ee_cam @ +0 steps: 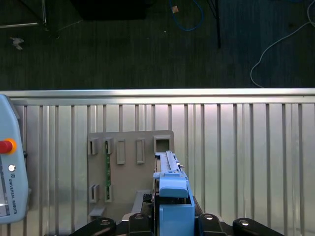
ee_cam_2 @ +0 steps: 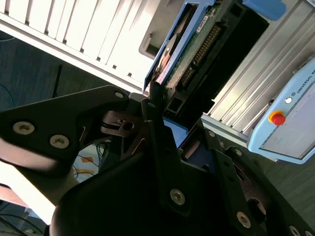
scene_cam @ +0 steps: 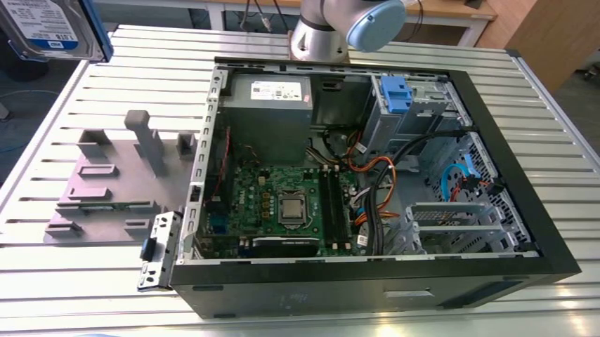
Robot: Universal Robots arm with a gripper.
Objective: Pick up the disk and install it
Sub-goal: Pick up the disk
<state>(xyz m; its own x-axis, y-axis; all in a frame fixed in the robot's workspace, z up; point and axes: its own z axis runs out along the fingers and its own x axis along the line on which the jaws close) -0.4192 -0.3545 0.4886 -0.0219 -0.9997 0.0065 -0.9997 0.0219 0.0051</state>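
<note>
While your gripper point(ee_cam: 171, 216) clamps the disk point(scene_cam: 49, 27), it hangs upper left in the exterior view, apart from the open computer case point(scene_cam: 375, 281).

Exterior view: noted open computer case point(scene_cam: 356, 288) lying flat on slatted aluminium table point(scene_cam: 84, 281). Inside, logged grey power supply point(scene_cam: 267, 91) at 10 o'clock, green motherboard point(scene_cam: 249, 193) at 7 o'clock, blue drive caddy point(scene_cam: 394, 95) at 1 o'clock. Found grey fixture plate point(scene_cam: 103, 193) at 9 o'clock of case. Spotted teach pendant point(ee_cam: 11, 187) with red stop button point(ee_cam: 7, 146) in the first wrist view.
</note>
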